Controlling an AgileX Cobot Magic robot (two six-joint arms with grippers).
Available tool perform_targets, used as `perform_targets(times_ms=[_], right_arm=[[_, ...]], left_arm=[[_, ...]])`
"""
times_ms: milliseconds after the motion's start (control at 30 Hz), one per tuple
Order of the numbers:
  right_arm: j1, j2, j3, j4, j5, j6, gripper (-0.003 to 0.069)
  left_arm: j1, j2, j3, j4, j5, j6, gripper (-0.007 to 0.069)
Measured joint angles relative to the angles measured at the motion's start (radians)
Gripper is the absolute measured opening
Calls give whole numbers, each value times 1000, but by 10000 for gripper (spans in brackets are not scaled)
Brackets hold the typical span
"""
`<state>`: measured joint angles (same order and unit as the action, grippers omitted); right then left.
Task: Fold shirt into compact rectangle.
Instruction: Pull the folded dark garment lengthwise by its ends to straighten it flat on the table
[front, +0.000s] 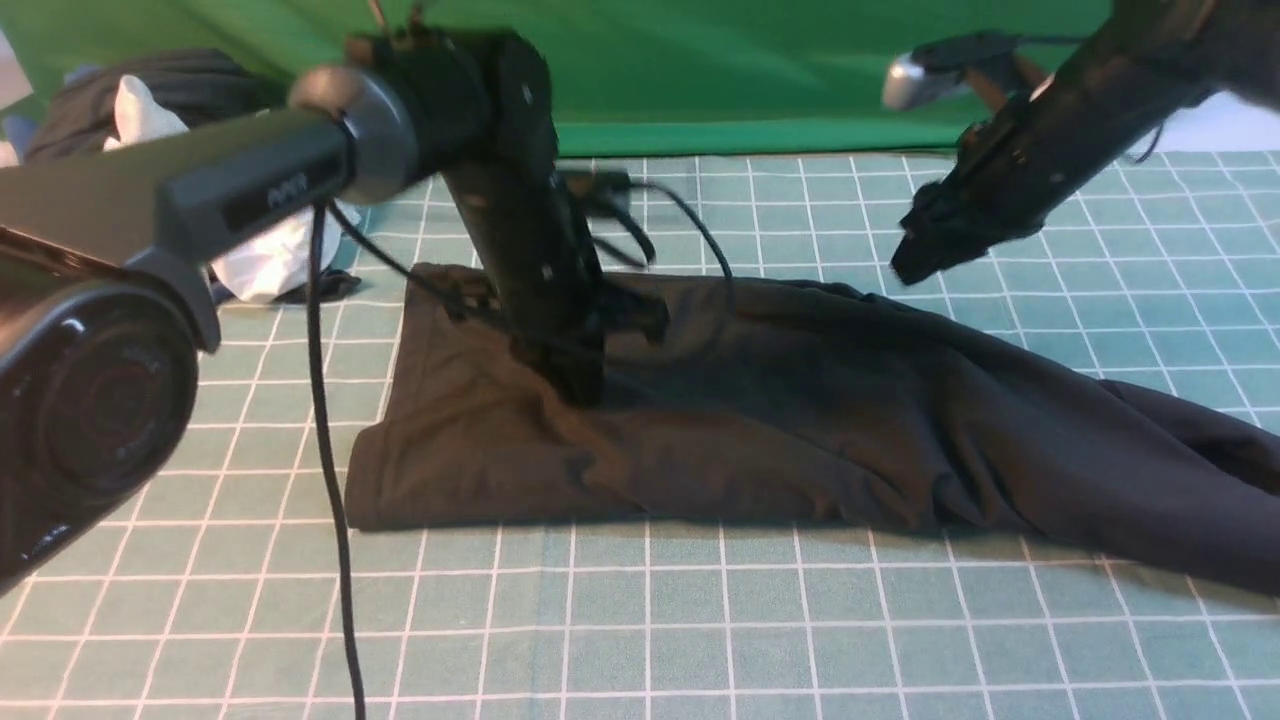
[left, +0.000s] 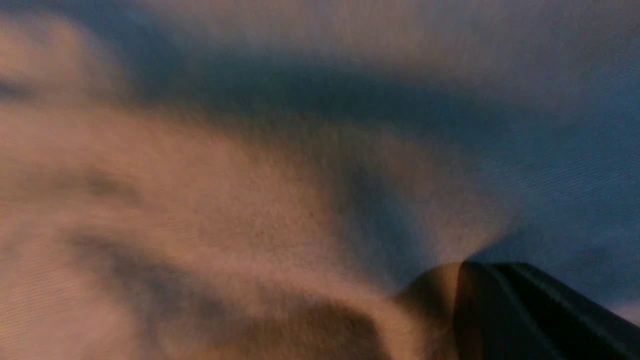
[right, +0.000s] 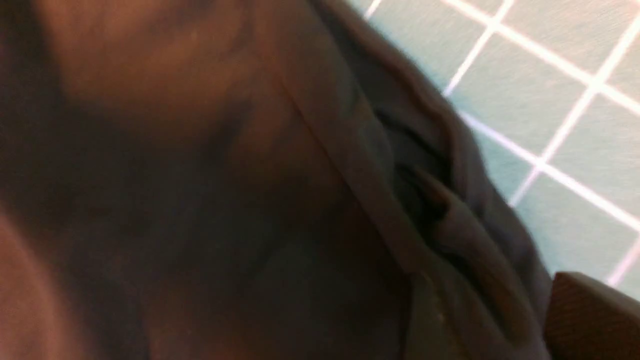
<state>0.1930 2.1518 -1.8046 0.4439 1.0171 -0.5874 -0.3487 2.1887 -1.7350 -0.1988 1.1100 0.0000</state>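
Gridded tabletop (front: 700, 620) bore the shirt (front: 800, 430); left hand (front: 585, 385) clamped on it; right hand (front: 915, 262) too blurred to tell; arm lettering (front: 283, 195) unreadable

Pale lettering on a dark plate on the left arm (front: 285, 192); blurred, possibly a brand mark, not readable. No other text legible in any view.

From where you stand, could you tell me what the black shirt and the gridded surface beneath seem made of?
The shirt looks a soft matte knit, likely cotton: it drapes in limp folds. The gridded surface shows no glare: matte cloth or mat.
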Motion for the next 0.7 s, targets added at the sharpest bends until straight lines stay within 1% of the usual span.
perform_targets(times_ms=[167, 300, 367, 433, 467, 500, 533, 700], right_arm=[[19, 54, -12, 0, 0, 0, 338], [35, 92, -13, 0, -8, -11, 327], [38, 112, -13, -1, -36, -13, 221], [37, 117, -14, -3, -71, -12, 91], [37, 117, -15, -4, -71, -12, 85], [37, 117, -22, -3, -78, -12, 55], [37, 117, -30, -3, -79, -12, 45], [37, 117, -71, -11, -80, -12, 34]], left_arm=[[1, 1, 56, 7, -59, -21, 11], [1, 1, 59, 8, -74, -23, 11], [1, 1, 60, 8, -81, -23, 11], [1, 1, 60, 8, -82, -23, 11], [1, 1, 60, 8, -82, -23, 11], [1, 1, 60, 8, -82, -23, 11], [1, 1, 60, 8, -82, -23, 11], [1, 1, 60, 8, -82, -23, 11]])
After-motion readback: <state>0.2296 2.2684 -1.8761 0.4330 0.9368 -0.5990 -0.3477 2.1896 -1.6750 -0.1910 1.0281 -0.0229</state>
